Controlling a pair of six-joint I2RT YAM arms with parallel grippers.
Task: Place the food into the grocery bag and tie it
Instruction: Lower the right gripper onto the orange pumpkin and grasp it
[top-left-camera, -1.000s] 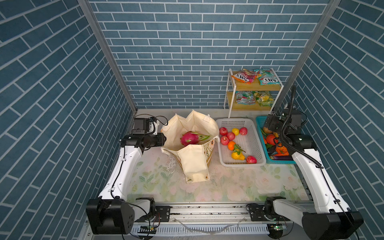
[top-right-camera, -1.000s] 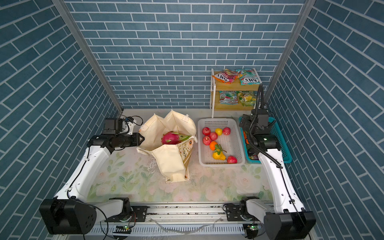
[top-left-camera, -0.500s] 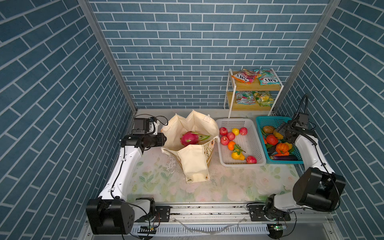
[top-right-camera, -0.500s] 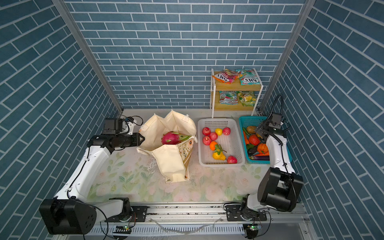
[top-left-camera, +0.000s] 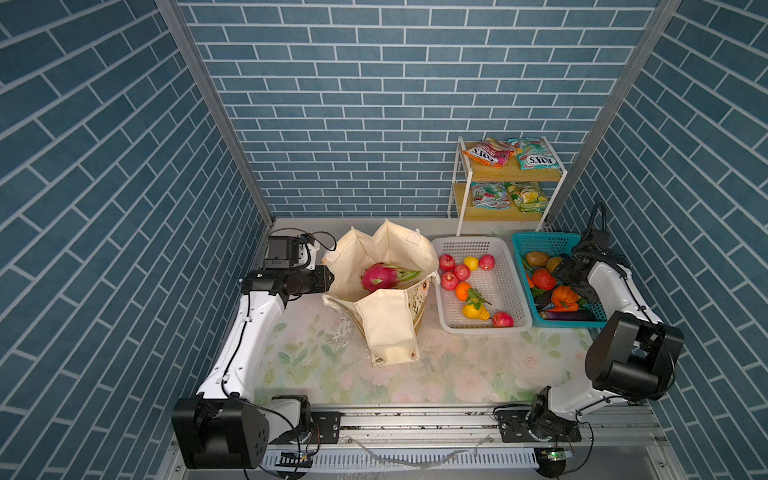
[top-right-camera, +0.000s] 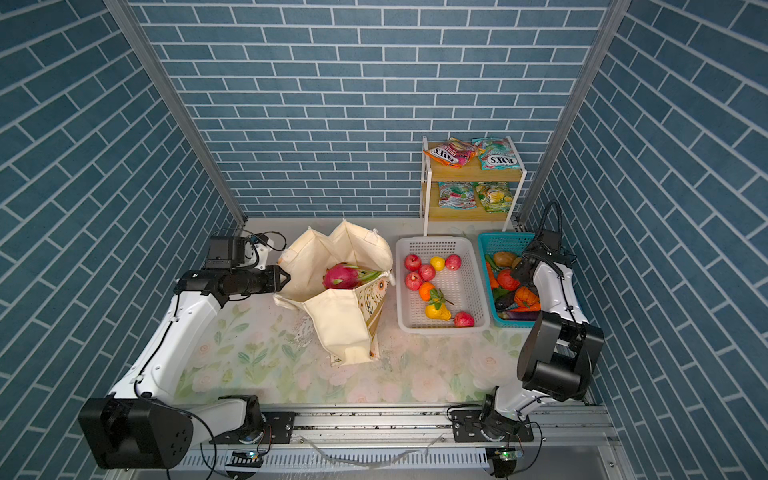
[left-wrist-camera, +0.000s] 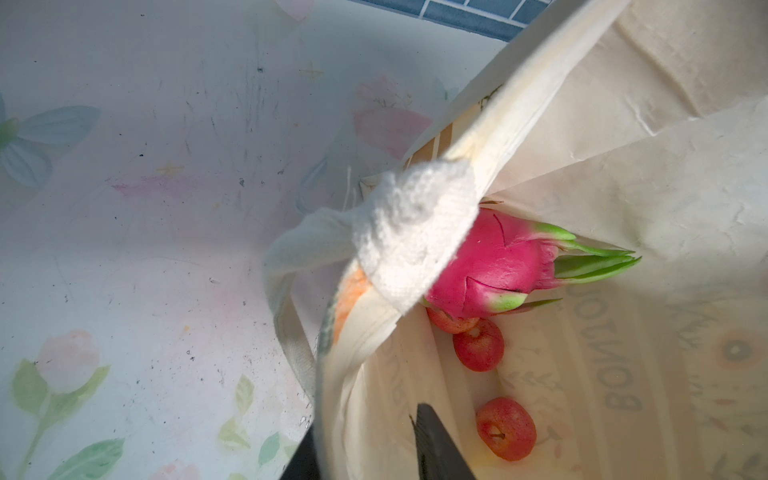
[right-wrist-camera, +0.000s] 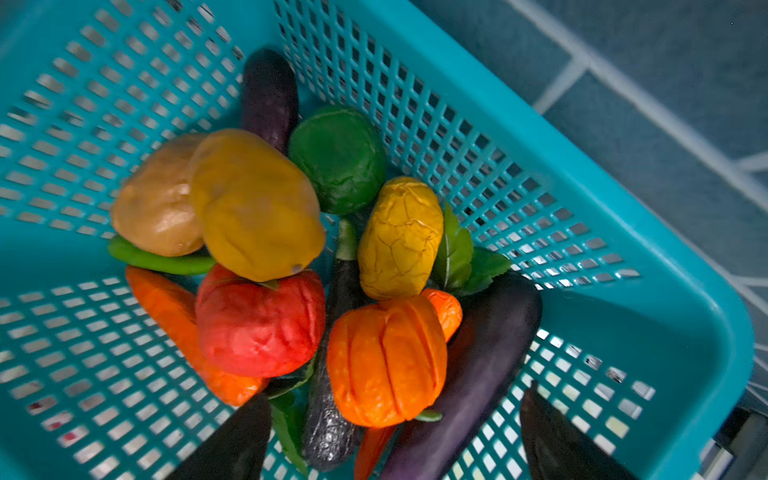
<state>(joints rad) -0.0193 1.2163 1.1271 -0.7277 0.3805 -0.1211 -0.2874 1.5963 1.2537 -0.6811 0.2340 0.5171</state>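
The cream grocery bag (top-left-camera: 386, 328) (top-right-camera: 340, 328) stands open at mid-table. A pink dragon fruit (top-left-camera: 378, 277) (left-wrist-camera: 494, 266) and three red apples (left-wrist-camera: 478, 345) lie inside it. My left gripper (top-left-camera: 328, 278) (top-right-camera: 284, 278) (left-wrist-camera: 370, 453) is shut on the bag's left rim, one finger (left-wrist-camera: 436, 444) inside the bag and the other outside. My right gripper (top-left-camera: 571, 278) (top-right-camera: 521, 270) (right-wrist-camera: 395, 444) hangs open over the teal basket (top-left-camera: 540, 239) (right-wrist-camera: 540, 166), just above an orange pumpkin (right-wrist-camera: 386, 361) and a purple eggplant (right-wrist-camera: 478, 353). It holds nothing.
A white basket (top-left-camera: 469, 241) between the bag and the teal basket holds red apples (top-left-camera: 461, 272), an orange and yellow fruit. A small wooden shelf (top-left-camera: 536, 176) at the back right carries snack packets (top-left-camera: 488, 151). Blue brick walls close in both sides.
The right arm has folded back towards the right wall, and its gripper has come down over the teal basket. The left arm and the bag have not moved.
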